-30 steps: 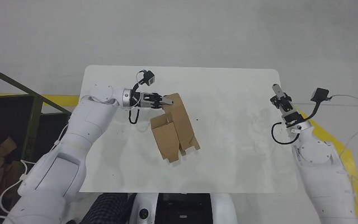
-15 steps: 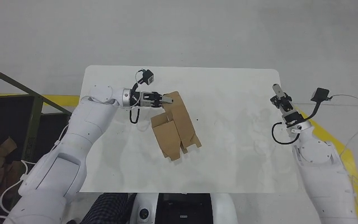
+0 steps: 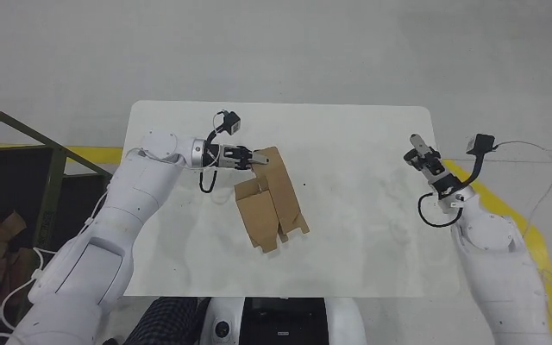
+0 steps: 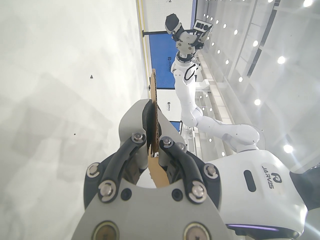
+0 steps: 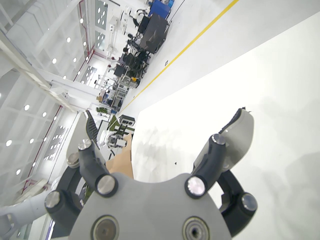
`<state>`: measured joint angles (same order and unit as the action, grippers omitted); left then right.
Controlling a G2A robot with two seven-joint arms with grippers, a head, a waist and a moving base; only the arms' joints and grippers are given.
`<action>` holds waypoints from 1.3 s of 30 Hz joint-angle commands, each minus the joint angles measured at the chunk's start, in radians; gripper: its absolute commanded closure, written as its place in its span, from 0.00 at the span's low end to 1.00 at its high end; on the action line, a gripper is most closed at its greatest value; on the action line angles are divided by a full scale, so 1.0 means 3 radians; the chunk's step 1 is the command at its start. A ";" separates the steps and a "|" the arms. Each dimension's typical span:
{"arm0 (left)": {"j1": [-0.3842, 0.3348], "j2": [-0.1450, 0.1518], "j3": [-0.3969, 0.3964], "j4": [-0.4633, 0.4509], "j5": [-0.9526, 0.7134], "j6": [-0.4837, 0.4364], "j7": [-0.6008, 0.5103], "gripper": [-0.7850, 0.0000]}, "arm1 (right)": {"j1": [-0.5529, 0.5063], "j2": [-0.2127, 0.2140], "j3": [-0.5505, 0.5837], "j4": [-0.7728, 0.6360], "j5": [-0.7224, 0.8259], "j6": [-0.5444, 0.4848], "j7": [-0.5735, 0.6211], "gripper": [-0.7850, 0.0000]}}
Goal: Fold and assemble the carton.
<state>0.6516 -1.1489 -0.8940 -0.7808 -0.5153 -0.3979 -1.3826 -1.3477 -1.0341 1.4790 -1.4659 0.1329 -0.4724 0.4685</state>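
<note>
A flat brown cardboard carton (image 3: pixel 269 200) is held up above the white table (image 3: pixel 362 216), left of centre, its flaps spread toward the near edge. My left gripper (image 3: pixel 256 158) is shut on the carton's far edge; in the left wrist view the cardboard edge (image 4: pixel 153 106) stands thin and upright between the two pads. My right gripper (image 3: pixel 416 144) hovers over the table's right side, far from the carton, open with nothing between its fingers (image 5: pixel 240 123). The carton (image 5: pixel 122 157) shows small in the right wrist view beyond that gripper.
The table's far edge (image 3: pixel 276 105) and its right side are bare white surface. A yellow floor line (image 3: pixel 95 153) runs beside the table. A dark metal frame (image 3: pixel 34 164) stands to the left of the table.
My right gripper has shifted a little left and toward the table's near side. The left gripper keeps its hold and the carton has barely moved.
</note>
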 commanded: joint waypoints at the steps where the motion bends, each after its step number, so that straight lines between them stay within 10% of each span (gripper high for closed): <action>1: -0.0043 -0.0015 0.0016 0.0038 -0.0006 0.0006 -0.0044 1.00 | -0.0002 0.0001 -0.0040 -0.0025 0.0066 -0.0047 0.0212 0.00; 18: -0.0318 -0.0073 0.0184 -0.0018 0.0014 0.0031 -0.0163 1.00 | 0.0071 -0.0018 -0.0519 -0.0158 0.0907 -0.0195 0.1660 0.00; 39: -0.0425 -0.0149 0.0408 -0.0037 -0.0246 0.0144 -0.0277 1.00 | 0.0207 -0.0089 -0.0973 -0.0057 0.1279 -0.0086 0.2069 0.00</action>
<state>0.5243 -1.1936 -0.7716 -0.7918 -0.5895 -0.3548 -1.4655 -1.2855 -1.0607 1.1872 -1.4829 0.5163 -0.4982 1.0891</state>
